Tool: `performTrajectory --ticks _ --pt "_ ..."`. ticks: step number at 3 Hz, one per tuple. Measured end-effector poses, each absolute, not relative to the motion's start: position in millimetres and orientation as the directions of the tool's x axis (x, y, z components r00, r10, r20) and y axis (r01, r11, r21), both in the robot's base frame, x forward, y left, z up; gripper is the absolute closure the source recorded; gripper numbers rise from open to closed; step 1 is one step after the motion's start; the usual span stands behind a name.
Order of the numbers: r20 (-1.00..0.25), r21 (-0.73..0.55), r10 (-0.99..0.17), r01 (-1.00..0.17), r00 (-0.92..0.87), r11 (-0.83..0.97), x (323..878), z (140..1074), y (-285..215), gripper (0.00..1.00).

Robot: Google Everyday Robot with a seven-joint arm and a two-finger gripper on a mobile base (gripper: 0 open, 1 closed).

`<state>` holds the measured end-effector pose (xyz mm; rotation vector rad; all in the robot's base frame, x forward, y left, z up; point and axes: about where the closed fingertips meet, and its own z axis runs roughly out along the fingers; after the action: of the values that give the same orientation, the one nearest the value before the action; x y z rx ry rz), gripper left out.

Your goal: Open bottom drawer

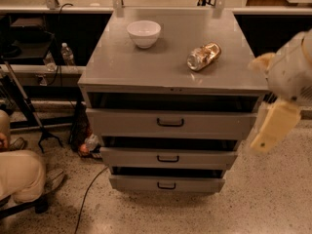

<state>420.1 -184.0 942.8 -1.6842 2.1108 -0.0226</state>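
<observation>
1. Tool (pixel 273 128) hangs off the cabinet's (pixel 97 108) right side, level with the top drawer (pixel 126 123). Open or closed: open.
2. Bottom drawer (pixel 200 184) sits below and left of the tool, well apart from it.
3. Handling estimate: rigid metal, probably slides stiffly but steadily.
4. Hold point: the small black loop handle (pixel 166 185) at front centre. Clearance looks tight; pull straight outward.

Over on the right, the arm (pixel 292 69) is a rounded white shell with a tan patch on its near side; below it, the gripper (pixel 272 128) is a flat, pale cream block
</observation>
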Motion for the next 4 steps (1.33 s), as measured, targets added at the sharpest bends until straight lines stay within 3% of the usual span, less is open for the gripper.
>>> performTrajectory --ticks 2,4 --pt "-0.48 -0.175 -0.854 -0.931 -0.203 0.319 395.3 807.0 -129.0 0.0" --pt "-0.49 -0.173 -0.85 -0.935 -0.19 0.309 394.8 787.7 -128.8 0.0"
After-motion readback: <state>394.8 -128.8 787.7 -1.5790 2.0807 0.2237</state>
